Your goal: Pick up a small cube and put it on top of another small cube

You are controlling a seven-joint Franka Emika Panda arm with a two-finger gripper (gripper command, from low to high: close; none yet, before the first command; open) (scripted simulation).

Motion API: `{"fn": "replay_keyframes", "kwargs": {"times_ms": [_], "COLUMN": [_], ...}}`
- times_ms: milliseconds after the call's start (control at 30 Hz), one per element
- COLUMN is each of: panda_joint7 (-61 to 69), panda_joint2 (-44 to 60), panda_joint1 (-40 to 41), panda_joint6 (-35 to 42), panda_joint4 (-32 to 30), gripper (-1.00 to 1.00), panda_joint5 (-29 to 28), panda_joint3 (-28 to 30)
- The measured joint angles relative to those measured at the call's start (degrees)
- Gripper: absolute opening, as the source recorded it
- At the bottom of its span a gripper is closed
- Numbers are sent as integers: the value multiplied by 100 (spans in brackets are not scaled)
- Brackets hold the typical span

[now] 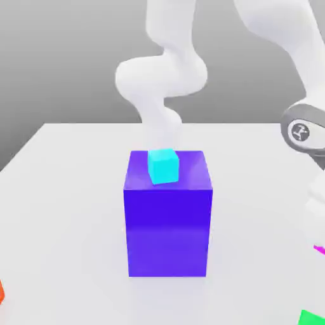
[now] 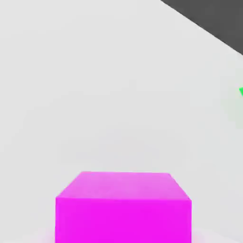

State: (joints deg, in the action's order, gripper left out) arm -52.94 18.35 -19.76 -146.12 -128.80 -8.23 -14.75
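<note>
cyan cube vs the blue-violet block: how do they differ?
Colour: the cyan cube is bright cyan, the blue-violet block deep blue-violet.
Size: the cyan cube is far smaller than the blue-violet block.
Support: the cyan cube rests on top of the blue-violet block, which stands on the table.
Shared: box-shaped, plain-coloured.

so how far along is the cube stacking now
Already done, by the look of it: the tool has reached the small magenta cube and shut. In hand: probably that cube, close up in the hand view; whether it is lifted, I can't tell. Left: placing it on another small cube; the small cyan cube has nothing on top.
</note>
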Motion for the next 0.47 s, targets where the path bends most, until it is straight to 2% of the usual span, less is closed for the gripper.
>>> {"fn": "replay_keyframes", "kwargs": {"times_ms": [167,267,300,467], "panda_joint7": [725,741,716,716], "panda_joint2": [352,868,1036,1036], "panda_joint1": [511,511,484,484], "panda_joint6": [449,95,-52,-52], "panda_joint4": [834,997,1017,1017], "gripper": [-100,-100,100,100], "panda_joint5": [120,-2,-50,-50], "panda_joint3": [256,404,449,449]}}
